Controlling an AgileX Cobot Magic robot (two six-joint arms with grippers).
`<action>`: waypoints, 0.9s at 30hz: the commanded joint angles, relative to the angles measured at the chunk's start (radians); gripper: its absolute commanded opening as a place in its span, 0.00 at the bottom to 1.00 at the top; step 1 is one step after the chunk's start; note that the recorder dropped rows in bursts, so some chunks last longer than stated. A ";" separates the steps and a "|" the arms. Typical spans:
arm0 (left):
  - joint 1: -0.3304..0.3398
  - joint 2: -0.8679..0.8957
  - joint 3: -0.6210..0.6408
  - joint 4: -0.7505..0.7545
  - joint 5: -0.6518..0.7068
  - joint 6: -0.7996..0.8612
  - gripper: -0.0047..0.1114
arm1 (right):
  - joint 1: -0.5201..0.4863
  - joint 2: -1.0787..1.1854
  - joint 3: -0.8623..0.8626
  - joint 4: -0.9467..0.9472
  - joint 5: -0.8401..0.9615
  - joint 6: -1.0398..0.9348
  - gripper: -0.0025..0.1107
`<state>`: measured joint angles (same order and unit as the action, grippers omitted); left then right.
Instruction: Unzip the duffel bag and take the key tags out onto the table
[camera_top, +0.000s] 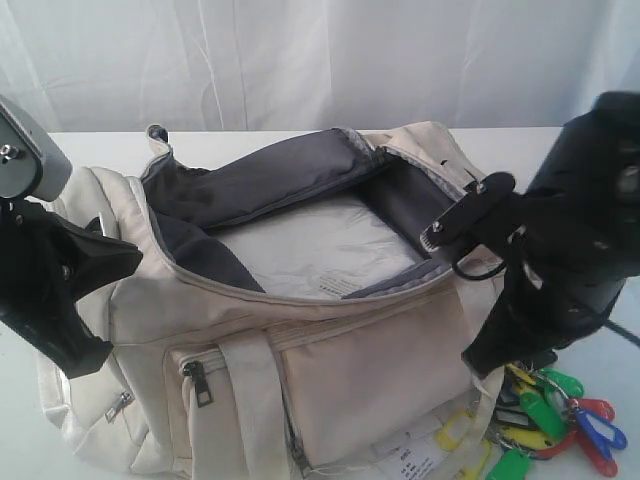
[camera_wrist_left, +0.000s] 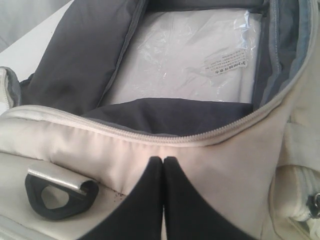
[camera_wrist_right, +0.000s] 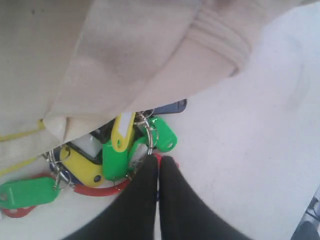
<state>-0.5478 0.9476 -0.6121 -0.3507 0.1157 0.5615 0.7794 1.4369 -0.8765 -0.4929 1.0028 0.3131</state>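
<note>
One duffel bag (camera_top: 350, 370) sits unzipped on the table (camera_top: 15, 425) in the exterior view, with the key tags (camera_top: 560, 420) out on the table just beside it at lower right. Left wrist view: left gripper (camera_wrist_left: 163, 161) fully closed, nothing visible between the fingers, tips against the bag's cream side just below the zipper, near the black ring (camera_wrist_left: 60, 192). Right wrist view: right gripper (camera_wrist_right: 159, 160) also closed, tips in the air above the tag bunch by the bag's edge; can't tell if anything's pinched.

A pleated white curtain (camera_top: 300, 60) is seen behind the far edge of the surface (camera_top: 100, 150), softly and evenly lit.
</note>
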 joint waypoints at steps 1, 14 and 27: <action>-0.006 -0.003 -0.006 -0.018 0.011 -0.004 0.04 | -0.001 -0.198 0.012 0.055 -0.006 0.006 0.02; -0.006 -0.003 -0.006 -0.020 0.048 -0.004 0.04 | -0.001 -0.513 0.109 0.092 -0.115 0.006 0.02; -0.006 -0.003 -0.006 -0.016 0.094 -0.004 0.04 | -0.001 -0.518 0.109 0.092 -0.112 0.006 0.02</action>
<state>-0.5478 0.9476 -0.6134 -0.3525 0.1825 0.5615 0.7794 0.9315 -0.7730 -0.4001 0.9008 0.3138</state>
